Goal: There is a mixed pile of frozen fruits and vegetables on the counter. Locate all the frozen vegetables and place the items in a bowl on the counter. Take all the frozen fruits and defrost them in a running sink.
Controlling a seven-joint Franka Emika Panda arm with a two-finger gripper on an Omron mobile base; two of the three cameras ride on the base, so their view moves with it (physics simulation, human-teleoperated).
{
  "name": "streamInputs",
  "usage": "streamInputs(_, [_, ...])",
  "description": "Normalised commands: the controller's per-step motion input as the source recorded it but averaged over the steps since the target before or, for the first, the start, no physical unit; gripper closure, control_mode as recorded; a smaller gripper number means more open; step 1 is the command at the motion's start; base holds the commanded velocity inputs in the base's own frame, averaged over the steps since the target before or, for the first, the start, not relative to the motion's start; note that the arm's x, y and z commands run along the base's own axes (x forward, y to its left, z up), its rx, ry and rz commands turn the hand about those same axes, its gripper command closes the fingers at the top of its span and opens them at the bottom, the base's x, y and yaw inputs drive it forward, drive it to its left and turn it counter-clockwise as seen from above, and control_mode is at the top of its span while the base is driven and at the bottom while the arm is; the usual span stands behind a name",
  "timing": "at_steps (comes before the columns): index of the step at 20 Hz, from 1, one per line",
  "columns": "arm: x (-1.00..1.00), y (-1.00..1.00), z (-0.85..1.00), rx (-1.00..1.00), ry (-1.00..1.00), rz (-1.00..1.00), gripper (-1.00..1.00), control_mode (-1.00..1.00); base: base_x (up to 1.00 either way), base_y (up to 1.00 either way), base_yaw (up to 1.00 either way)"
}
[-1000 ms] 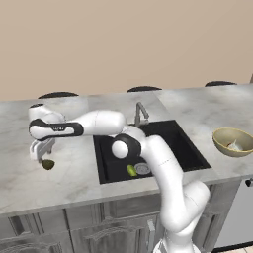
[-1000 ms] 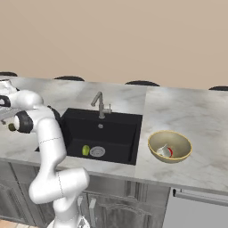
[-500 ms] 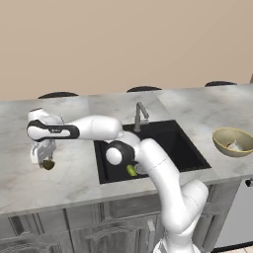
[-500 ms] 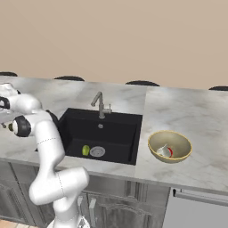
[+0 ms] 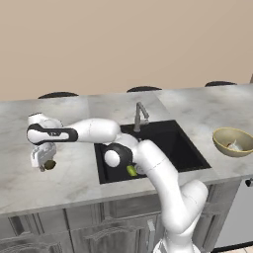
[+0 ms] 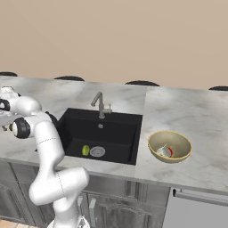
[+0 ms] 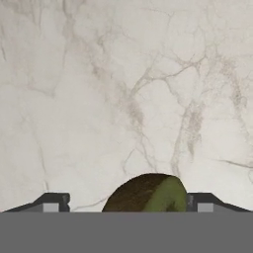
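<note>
The arm reaches far out over the left part of the tabletop (image 5: 74, 178), its gripper (image 5: 44, 163) pointing down at the marbled stone, well left of the sink (image 5: 163, 143). In the hand view, the dark olive lump (image 7: 147, 193) sits between the two finger tips; the right tip looks to be just at its green edge, while a gap shows between the lump and the left tip. The jaws stand wide apart around it, and whether they press on it cannot be told. In the left base view, the same lump (image 5: 48, 164) shows as a small dark shape at the gripper's lower end, near the front-left area of the tabletop.

The yellow-green oblong fruit (image 6: 85, 150) lies on the black sink floor at its front-left corner, just beside the round silver drain (image 6: 97, 152). The grey faucet (image 6: 100, 104) stands at the sink's back edge.

The tan bowl (image 6: 178, 156) rests on the tabletop right of the sink, near the front edge. Inside it lie the red tomato (image 6: 170, 152) and the whitish bulb (image 6: 164, 149), touching.

No brand, label or writing can be read anywhere.
</note>
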Motion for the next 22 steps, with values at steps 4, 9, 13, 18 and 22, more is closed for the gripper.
streamInputs(4, [-0.14, -0.05, -0.03, 0.00, 0.00, 0.00, 1.00, -1.00, 0.00, 0.00, 0.00])
streamInputs(9, [-0.22, -0.28, 0.29, -0.01, 0.02, 0.00, 1.00, -1.00, 0.00, 0.00, 0.00])
streamInputs(13, [-0.16, -0.42, 0.58, -0.05, 0.10, -0.01, 1.00, -1.00, 0.00, 0.00, 0.00])
streamInputs(18, [-0.23, -0.65, 0.38, -0.01, 0.13, -0.10, 1.00, -1.00, 0.00, 0.00, 0.00])
streamInputs(22, [-0.45, -0.79, 0.07, -0.04, 0.07, -0.08, 1.00, -1.00, 0.00, 0.00, 0.00])
